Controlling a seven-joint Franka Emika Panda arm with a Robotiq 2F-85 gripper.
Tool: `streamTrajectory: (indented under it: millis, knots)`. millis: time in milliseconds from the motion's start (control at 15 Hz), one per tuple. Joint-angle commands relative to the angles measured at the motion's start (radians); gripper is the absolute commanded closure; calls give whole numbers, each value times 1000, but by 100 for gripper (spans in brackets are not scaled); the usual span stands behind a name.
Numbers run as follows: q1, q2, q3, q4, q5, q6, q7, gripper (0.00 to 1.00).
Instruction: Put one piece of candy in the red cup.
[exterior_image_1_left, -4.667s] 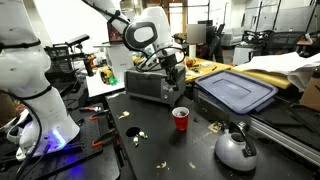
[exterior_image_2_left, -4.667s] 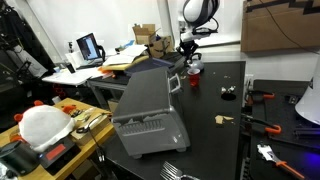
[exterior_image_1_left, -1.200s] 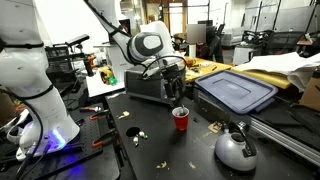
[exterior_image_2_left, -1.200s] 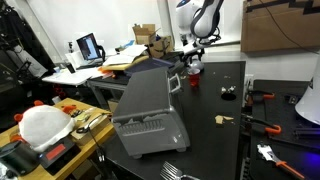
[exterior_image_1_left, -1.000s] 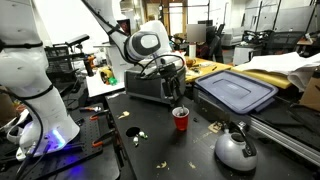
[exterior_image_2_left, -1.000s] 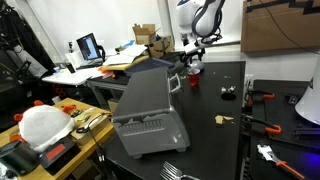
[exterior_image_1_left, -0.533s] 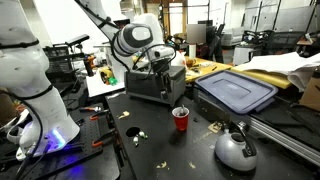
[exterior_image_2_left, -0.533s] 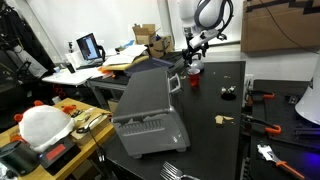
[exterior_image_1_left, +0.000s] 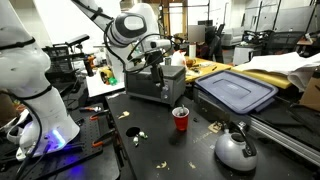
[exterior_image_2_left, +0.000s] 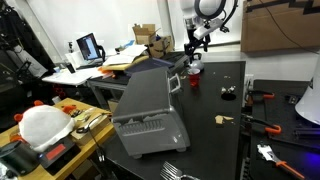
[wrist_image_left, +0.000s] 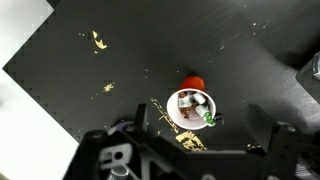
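The red cup (exterior_image_1_left: 180, 119) stands upright on the black table in both exterior views (exterior_image_2_left: 195, 80). From above in the wrist view, the red cup (wrist_image_left: 190, 105) shows its pale inside with wrapped candy pieces in it, and a green-wrapped candy (wrist_image_left: 208, 118) lies at its rim. My gripper (exterior_image_1_left: 152, 63) hangs high above the table, up and to the side of the cup. The gripper (wrist_image_left: 200, 122) is open and holds nothing. Loose candy (wrist_image_left: 98, 40) lies scattered on the table (exterior_image_1_left: 135, 132).
A grey toaster-like appliance (exterior_image_1_left: 150, 85) stands behind the cup. A blue-lidded bin (exterior_image_1_left: 235, 92) and a silver kettle (exterior_image_1_left: 236, 148) sit on the cup's other side. Tools lie near the table edge (exterior_image_2_left: 262, 100). A white robot base (exterior_image_1_left: 50, 134) stands beside the table.
The arm has risen and shifted a little to the side. The gripper has opened; the cup has not moved.
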Motion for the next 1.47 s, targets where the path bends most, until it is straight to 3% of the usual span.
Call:
streamTrajectory:
  millis: [0,733,1400]
  knots:
    - [-29,-73,40,-24,59,-69,-97,0]
    - [-38,-187,89,-6,212,-295,-235,0]
    - [-31,-320,122,8,262,-466,-315,0]
